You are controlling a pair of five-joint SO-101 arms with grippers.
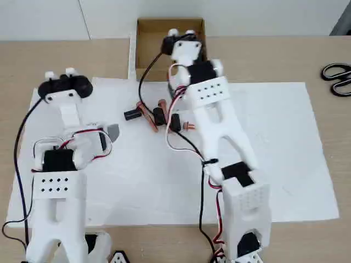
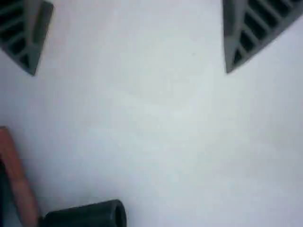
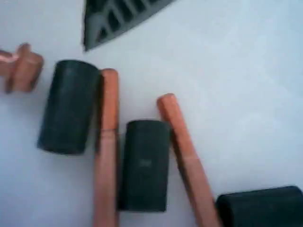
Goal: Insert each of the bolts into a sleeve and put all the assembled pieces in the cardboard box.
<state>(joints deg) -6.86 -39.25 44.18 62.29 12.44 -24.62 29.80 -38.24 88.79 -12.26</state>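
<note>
Left gripper (image 2: 129, 71) wide open, empty, over paper (image 2: 165, 132). Right gripper (image 3: 118, 19) above loose bolts (image 3: 106, 151), sleeves (image 3: 144, 163); opening indeterminable. Scissors (image 1: 337, 78) well apart.

I count four black sleeves: the first sleeve (image 3: 69, 106), the second sleeve (image 3: 144, 163), the third sleeve (image 3: 260, 208) and the fourth sleeve. I count four copper bolts as well: the first bolt (image 3: 106, 151), the second bolt (image 3: 187, 156), the third bolt (image 3: 21, 66) and the fourth bolt. There is one cardboard box (image 1: 170, 22), one sheet of paper (image 1: 274, 137) and one pair of scissors (image 1: 337, 79). My arms make two: my left arm (image 1: 60, 186) and my right arm (image 1: 219, 126).
</note>
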